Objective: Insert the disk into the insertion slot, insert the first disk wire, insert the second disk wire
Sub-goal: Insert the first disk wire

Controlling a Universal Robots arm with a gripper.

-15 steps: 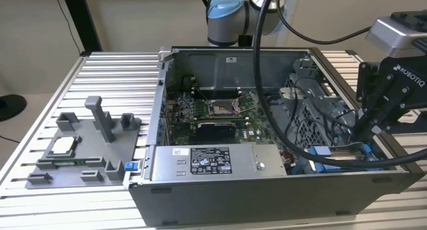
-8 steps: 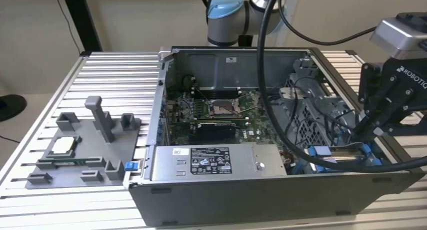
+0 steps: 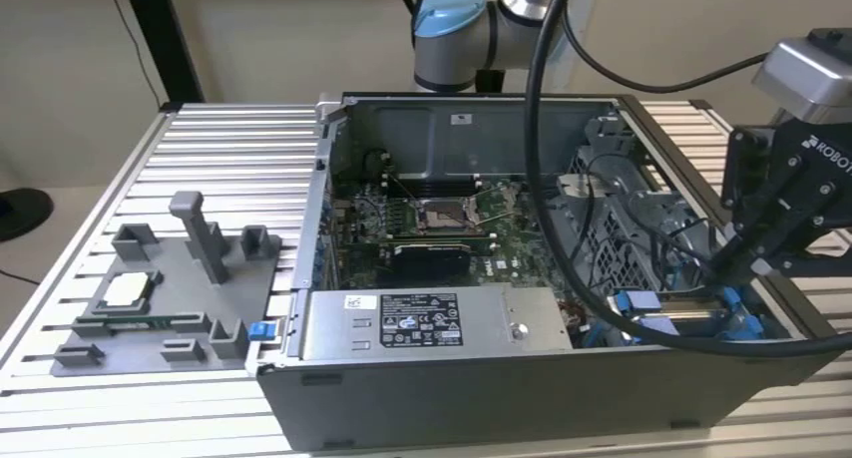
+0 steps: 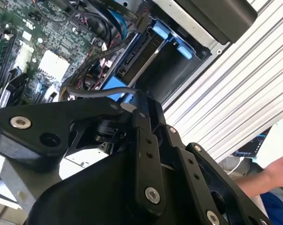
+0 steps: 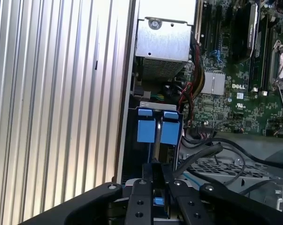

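Note:
The open computer case (image 3: 466, 398) lies on the ribbed table. At its corner on the exterior view's right is the insertion slot (image 3: 692, 323), a grey bay. The disk (image 5: 147, 130) sits inside it, the blue tabs of its carrier showing at the mouth (image 4: 161, 31). My gripper (image 3: 725, 268) reaches down into that corner, just above the blue tabs. Its fingers (image 5: 146, 180) are drawn close together. A thin black disk wire (image 4: 96, 89) runs up to the fingertips (image 4: 134, 101), which pinch its end next to a blue connector piece (image 4: 114, 83).
The grey power-supply box (image 3: 426, 323) with its label lies along the case's near wall. The motherboard (image 3: 440, 219) and loose black cables (image 5: 211, 154) fill the case floor. A grey fixture tray (image 3: 160, 298) stands on the exterior view's left. A person's hand (image 4: 278, 174) is beside the table.

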